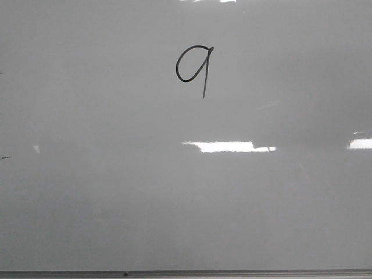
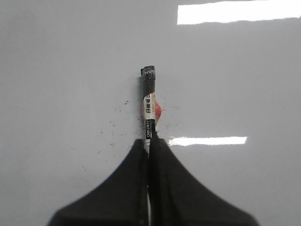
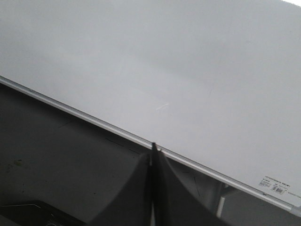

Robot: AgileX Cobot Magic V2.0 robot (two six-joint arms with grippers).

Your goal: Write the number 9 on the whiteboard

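Front view: the 9 is sitting in the upper middle of the whiteboard, with no arm showing.

Left wrist view: the left gripper is holding nothing between pressed-together fingers, a marker resting on the board beyond them.

Right wrist view: the right gripper is hanging with fingers pressed together on nothing, over the board's metal edge.

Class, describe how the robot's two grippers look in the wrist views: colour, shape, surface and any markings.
The left gripper and the right gripper look alike: each has two matte black fingers, broad at the base and curving inward to narrow tips. The surfaces are plain and smooth, with no markings, cables or sleeves visible. The arms themselves are out of view.
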